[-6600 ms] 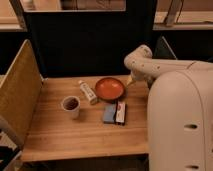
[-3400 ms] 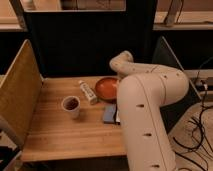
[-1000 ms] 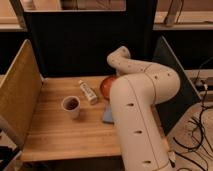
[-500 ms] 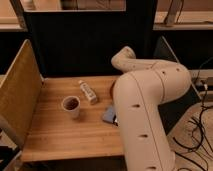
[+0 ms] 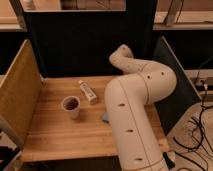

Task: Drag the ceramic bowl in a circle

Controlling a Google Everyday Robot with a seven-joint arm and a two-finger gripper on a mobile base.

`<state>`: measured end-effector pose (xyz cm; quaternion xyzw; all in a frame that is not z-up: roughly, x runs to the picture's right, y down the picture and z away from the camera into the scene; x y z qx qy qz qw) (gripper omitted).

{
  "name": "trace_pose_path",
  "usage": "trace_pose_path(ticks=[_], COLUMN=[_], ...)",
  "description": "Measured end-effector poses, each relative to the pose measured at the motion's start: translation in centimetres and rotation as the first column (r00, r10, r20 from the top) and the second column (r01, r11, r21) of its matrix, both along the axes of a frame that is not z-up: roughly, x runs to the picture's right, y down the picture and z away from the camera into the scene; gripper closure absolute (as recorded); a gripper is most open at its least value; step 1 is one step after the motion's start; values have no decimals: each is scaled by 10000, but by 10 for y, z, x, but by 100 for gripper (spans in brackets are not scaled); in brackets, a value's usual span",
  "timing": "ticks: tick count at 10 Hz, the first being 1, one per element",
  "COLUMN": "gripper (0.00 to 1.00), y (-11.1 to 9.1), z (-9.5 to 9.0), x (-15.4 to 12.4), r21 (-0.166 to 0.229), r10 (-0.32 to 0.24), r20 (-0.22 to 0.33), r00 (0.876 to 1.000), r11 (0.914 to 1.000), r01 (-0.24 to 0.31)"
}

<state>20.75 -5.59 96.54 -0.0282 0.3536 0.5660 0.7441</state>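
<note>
The orange-red ceramic bowl is hidden behind my large white arm (image 5: pixel 135 100), which sweeps across the right half of the wooden table (image 5: pixel 55 131). My gripper is also hidden, somewhere behind the arm's bend near the table's back right. A small white cup (image 5: pixel 71 105) with dark contents stands at centre left, apart from the arm.
A white tube (image 5: pixel 88 92) lies just behind the cup. A corner of a blue-grey packet (image 5: pixel 105 118) shows at the arm's edge. A yellow side panel (image 5: pixel 17 95) stands on the left and dark panels at the back and right (image 5: pixel 172 62). Cables (image 5: pixel 197 135) lie on the floor.
The arm has swung in over the table's middle. The bowl was in plain view, then partly covered, and is now fully hidden. The cup and tube have not moved.
</note>
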Motion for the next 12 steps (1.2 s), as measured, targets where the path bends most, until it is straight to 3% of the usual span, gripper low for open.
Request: trace_pose_path(ticks=[3, 6, 9, 12], gripper=[100, 100, 100, 100], y=[6, 24, 36, 27], z=[0, -27, -47, -46], x=[-47, -56, -20, 12], r21=[-193, -516, -699, -508], r10=[-242, -638, -692, -272], r20=[905, 1351, 748, 30], r00=[9956, 9888, 9948, 9996], r11=[9995, 9961, 9948, 9983], r01=[260, 713, 745, 273])
